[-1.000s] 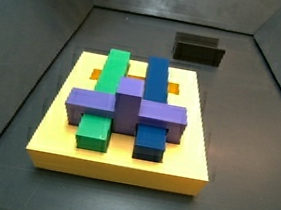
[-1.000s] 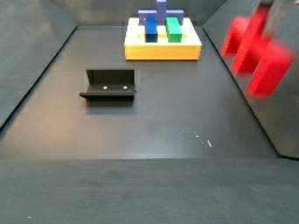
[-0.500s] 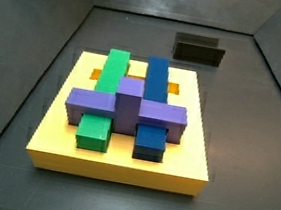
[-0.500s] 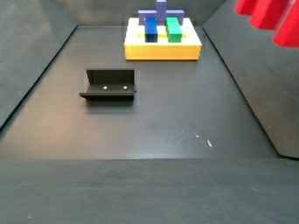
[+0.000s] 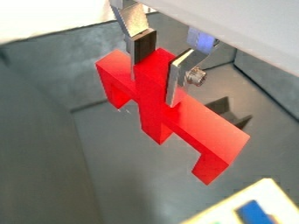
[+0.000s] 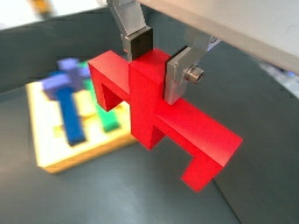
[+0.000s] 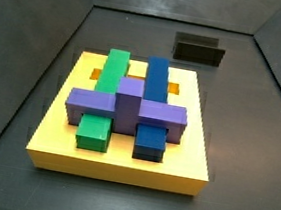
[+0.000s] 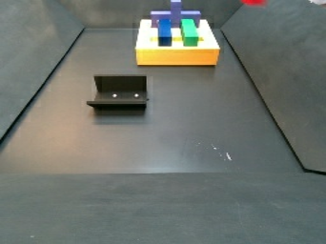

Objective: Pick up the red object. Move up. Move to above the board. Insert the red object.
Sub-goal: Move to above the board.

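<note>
In both wrist views my gripper (image 5: 158,63) (image 6: 156,59) is shut on the central stem of the red object (image 5: 176,118) (image 6: 158,109), which hangs high off the floor. Its bar with the short legs slants down below the fingers (image 6: 177,77). The yellow board (image 7: 119,164) (image 8: 178,57) lies on the floor, fitted with green (image 7: 108,76), blue (image 7: 156,84) and purple (image 7: 126,110) blocks. A wrist view shows the board (image 6: 70,156) below and off to one side of the red object. Only a red sliver (image 8: 253,2) shows in a side view; the gripper itself is out of both side views.
The dark fixture (image 7: 200,51) (image 8: 118,92) stands on the floor apart from the board. Grey walls enclose the dark floor on all sides. A corner of the board (image 5: 271,191) shows in a wrist view.
The red object has risen in my gripper: it went from the edge of both side views up past their top, leaving only a sliver in one. Board and fixture have not moved.
</note>
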